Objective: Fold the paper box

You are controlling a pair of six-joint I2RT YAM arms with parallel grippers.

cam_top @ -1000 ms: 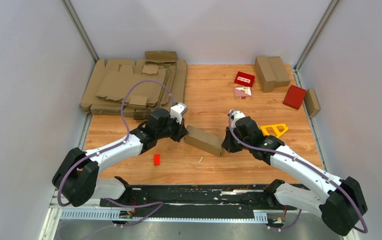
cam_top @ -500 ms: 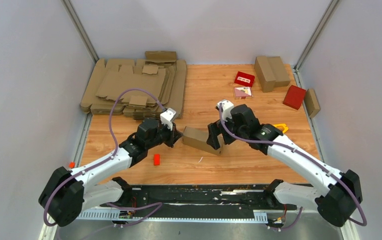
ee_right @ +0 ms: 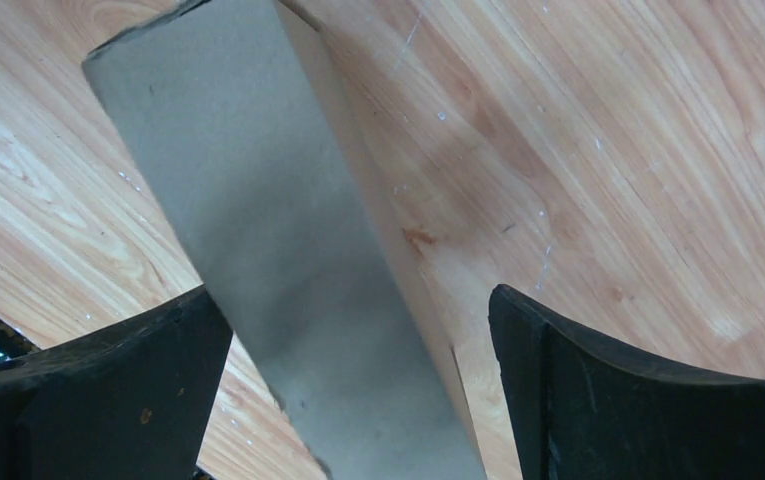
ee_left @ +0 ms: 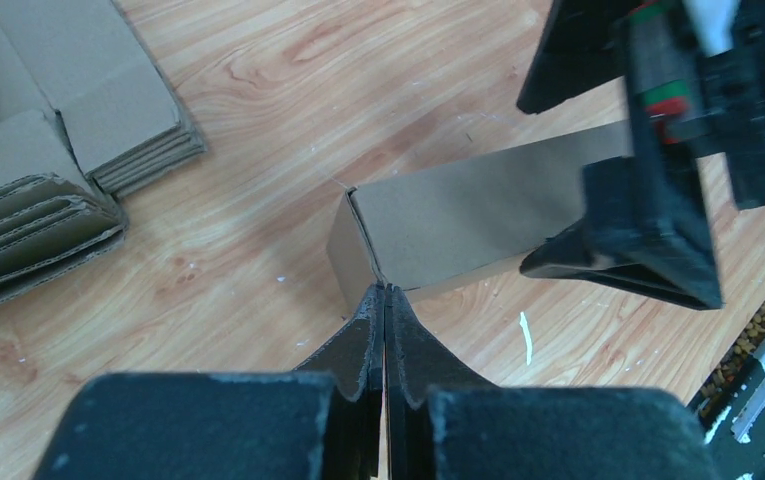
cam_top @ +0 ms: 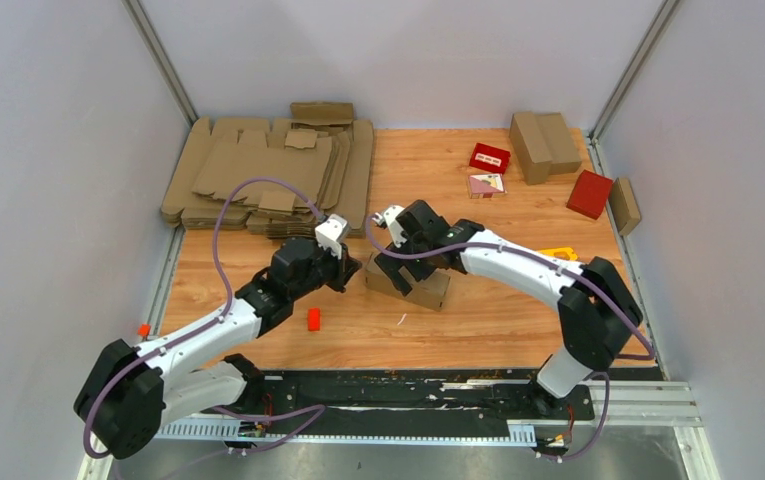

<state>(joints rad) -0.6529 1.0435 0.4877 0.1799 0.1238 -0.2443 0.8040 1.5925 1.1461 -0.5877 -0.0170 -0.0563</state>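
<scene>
Wooden counter (cam_top: 518, 310) carries the folded paper box (cam_top: 431, 291) near its middle, lying at a slant. The left end effector (ee_left: 385, 300), pinched fully together, is just short of the box's left-end corner. The right end effector (ee_right: 348, 300), spread wide, straddles the box from above.

Light falls bright and even from above, so the tabletop (cam_top: 478, 180) carries only soft, short shadows in the top view, which is crisp throughout. My right wrist picture is duller. The paper box (ee_right: 258, 250) reads greyish with a faint shadow beside it, and my right claw (ee_right: 353, 300) looms dark and soft-edged. From my left wrist, the left claw (ee_left: 385, 305) is sharp, the right claw is blurred, and the tabletop has a pale sheen.
</scene>
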